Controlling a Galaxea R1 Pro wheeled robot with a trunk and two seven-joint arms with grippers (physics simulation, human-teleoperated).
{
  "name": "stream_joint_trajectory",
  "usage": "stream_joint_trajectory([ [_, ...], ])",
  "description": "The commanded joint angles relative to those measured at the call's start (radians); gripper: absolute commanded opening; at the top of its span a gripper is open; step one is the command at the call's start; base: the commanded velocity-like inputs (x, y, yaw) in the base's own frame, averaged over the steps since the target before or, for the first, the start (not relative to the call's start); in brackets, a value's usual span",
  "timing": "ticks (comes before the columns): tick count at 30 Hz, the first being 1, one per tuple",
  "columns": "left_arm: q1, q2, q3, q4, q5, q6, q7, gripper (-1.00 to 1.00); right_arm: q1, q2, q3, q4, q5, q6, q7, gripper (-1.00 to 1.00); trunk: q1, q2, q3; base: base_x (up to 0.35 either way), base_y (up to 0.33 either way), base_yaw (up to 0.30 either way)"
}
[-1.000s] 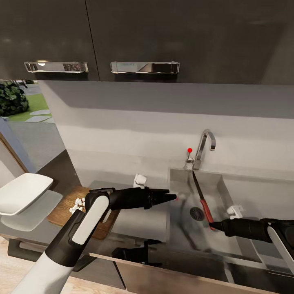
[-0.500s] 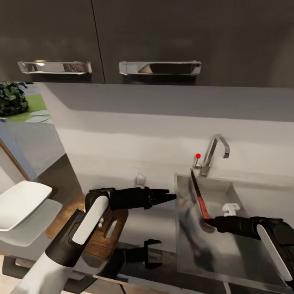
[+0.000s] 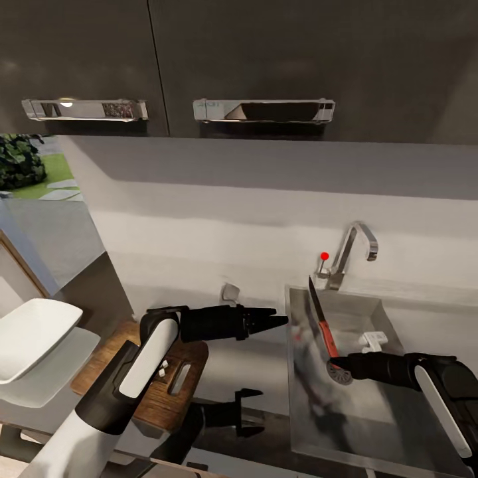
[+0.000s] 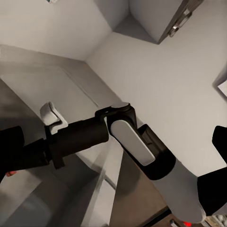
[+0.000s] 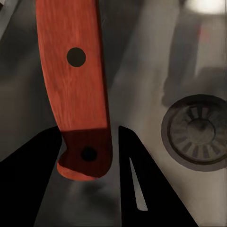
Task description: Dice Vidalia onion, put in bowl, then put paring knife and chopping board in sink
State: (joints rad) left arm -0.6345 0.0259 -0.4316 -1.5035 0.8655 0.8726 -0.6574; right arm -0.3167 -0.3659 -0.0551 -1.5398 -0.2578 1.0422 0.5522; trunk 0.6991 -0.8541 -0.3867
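Over sink [image 3: 372, 398] | right fingers [image 5: 137, 189] apparently pinch paring knife [image 3: 323, 322] | drain [image 5: 196, 132] below

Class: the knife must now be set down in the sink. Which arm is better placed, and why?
The right. Its gripper is shut on the paring knife by the handle end, above the sink near the drain. The left gripper hangs over the countertop, holding nothing.

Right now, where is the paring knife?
In the head view, the paring knife is at the right, over the sink. The right gripper holds its handle end, and the blade points up toward the faucet.
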Motion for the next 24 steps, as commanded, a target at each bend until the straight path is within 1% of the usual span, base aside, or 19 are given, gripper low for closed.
stream_joint_trajectory([
  [1, -0.001, 0.000, -0.001, 0.000, 0.004, 0.005, 0.001, 1.00, -0.001, 0.002, -0.002, -0.002, 0.003, 0.005, 0.006, -1.00, 0.000, -0.001, -0.001, 0.000, 0.000, 0.000],
  [3, -0.001, 0.001, 0.000, 0.000, 0.004, 0.005, 0.001, 1.00, -0.001, 0.014, -0.016, -0.014, -0.002, 0.005, 0.005, -1.00, 0.000, -0.001, -0.001, 0.000, 0.000, 0.000],
  [5, -0.001, 0.001, 0.000, 0.000, 0.004, 0.005, 0.000, 1.00, -0.002, 0.018, -0.039, -0.017, -0.003, 0.005, 0.004, -1.00, 0.000, -0.001, -0.001, 0.000, 0.000, 0.000],
  [6, -0.002, 0.001, 0.000, 0.000, 0.004, 0.005, -0.001, 1.00, -0.001, 0.018, -0.055, -0.017, -0.004, 0.005, 0.005, -1.00, 0.000, -0.001, -0.001, 0.000, 0.000, 0.000],
  [9, -0.001, 0.002, 0.000, 0.000, 0.004, 0.005, -0.002, 1.00, -0.001, 0.021, -0.121, -0.019, -0.006, 0.005, 0.011, -1.00, 0.000, -0.001, -0.001, 0.000, 0.000, 0.000],
  [11, -0.001, 0.002, 0.000, 0.000, 0.005, 0.005, -0.002, 1.00, -0.001, 0.023, -0.150, -0.014, -0.007, 0.005, 0.023, -1.00, 0.000, -0.001, -0.001, 0.000, 0.000, 0.000],
  [12, -0.001, 0.002, 0.000, 0.000, 0.006, 0.005, -0.002, 1.00, -0.001, 0.025, -0.154, -0.012, -0.008, 0.005, 0.024, -1.00, 0.000, -0.001, -0.001, 0.000, 0.000, 0.000],
  [14, -0.001, 0.001, -0.001, 0.000, 0.006, 0.005, -0.001, 1.00, -0.001, 0.039, -0.160, -0.011, -0.008, 0.005, 0.026, -1.00, 0.000, -0.001, -0.001, 0.000, 0.000, 0.000],
  [16, -0.001, -0.002, -0.001, 0.001, 0.008, 0.004, 0.001, 1.00, -0.001, 0.046, -0.160, -0.010, -0.008, 0.005, 0.028, -1.00, 0.000, -0.001, -0.001, 0.000, 0.000, 0.000],
  [20, -0.001, -0.004, -0.002, 0.002, 0.009, 0.002, 0.003, 1.00, -0.001, 0.050, -0.155, 0.013, -0.001, 0.005, 0.029, -1.00, 0.000, -0.001, -0.001, 0.000, 0.000, 0.000],
  [22, 0.000, -0.008, -0.004, 0.006, 0.009, 0.001, 0.005, 1.00, -0.001, 0.044, -0.153, 0.041, 0.001, 0.005, 0.025, -1.00, 0.000, -0.001, -0.001, 0.000, 0.000, 0.000],
  [24, 0.000, -0.014, -0.006, 0.018, 0.008, 0.001, 0.005, 1.00, -0.001, 0.044, -0.152, 0.045, 0.003, 0.005, 0.023, -1.00, 0.000, -0.001, -0.001, 0.000, 0.000, 0.000],
])
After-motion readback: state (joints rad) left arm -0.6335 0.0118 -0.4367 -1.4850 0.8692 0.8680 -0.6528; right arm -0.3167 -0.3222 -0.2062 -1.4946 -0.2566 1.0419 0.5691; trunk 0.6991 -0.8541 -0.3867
